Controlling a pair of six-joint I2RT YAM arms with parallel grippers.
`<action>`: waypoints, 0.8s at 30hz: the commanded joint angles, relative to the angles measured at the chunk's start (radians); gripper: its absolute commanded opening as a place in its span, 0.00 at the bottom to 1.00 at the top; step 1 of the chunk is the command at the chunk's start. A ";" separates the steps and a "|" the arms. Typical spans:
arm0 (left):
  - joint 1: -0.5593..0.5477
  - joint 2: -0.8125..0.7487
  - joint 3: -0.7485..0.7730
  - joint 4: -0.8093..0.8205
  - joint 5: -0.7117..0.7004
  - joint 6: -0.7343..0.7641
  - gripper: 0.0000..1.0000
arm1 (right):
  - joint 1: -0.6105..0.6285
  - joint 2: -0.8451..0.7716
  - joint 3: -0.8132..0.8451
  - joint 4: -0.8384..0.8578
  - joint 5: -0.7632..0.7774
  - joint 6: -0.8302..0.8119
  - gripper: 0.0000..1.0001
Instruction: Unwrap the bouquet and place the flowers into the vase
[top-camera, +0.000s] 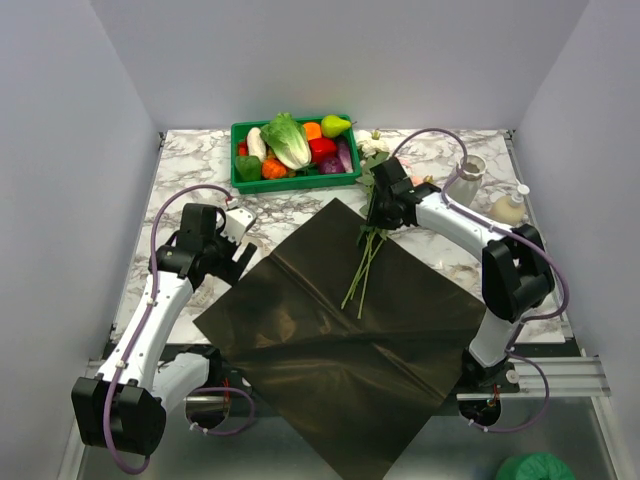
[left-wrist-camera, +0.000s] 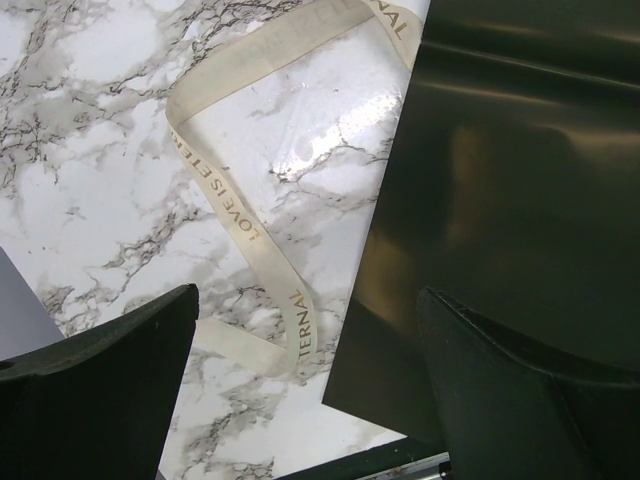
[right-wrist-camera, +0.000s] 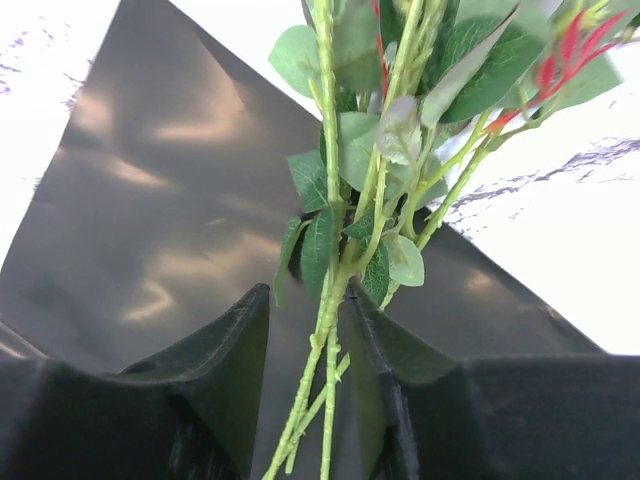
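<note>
**Item:** flowers (top-camera: 374, 146), unwrapped.
**Location:** far part of the desk (top-camera: 290, 208). The blooms lie just beside the green tray (top-camera: 237, 160). The stems (right-wrist-camera: 325, 300) trail across the far corner of the dark paper (top-camera: 330, 330), which lies spread flat.
**Ribbon** (left-wrist-camera: 228, 195): loose on the marble at the paper's left edge.
**Right fingers** (right-wrist-camera: 220, 380): set either side of the stem bunch, below the leaves. They do not pinch it yet.
**Left fingers** (left-wrist-camera: 100, 400): spread wide, holding nothing, above the ribbon and the paper's edge.
**Vase** (top-camera: 469, 178): far right, near a small capped bottle (top-camera: 508, 207), apart from the flowers.
**Step, as judged:** gathering the stems for the carry to the vase.
**Handling:**
- Close on every stem at once, since thin stems may slip singly.
- Lift until the stem ends clear the paper.
- Turn the bunch upright.
- Feed the ends into the narrow mouth without nudging the bottle.
</note>
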 joint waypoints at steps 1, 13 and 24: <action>0.004 0.003 -0.003 0.026 -0.021 0.004 0.99 | -0.020 -0.045 -0.020 0.019 0.042 0.000 0.38; 0.004 -0.002 -0.009 0.021 -0.027 0.003 0.99 | -0.072 0.025 0.021 0.013 0.047 -0.009 0.37; 0.004 0.000 0.020 0.001 -0.043 0.012 0.99 | -0.104 0.136 0.088 0.024 0.014 -0.006 0.33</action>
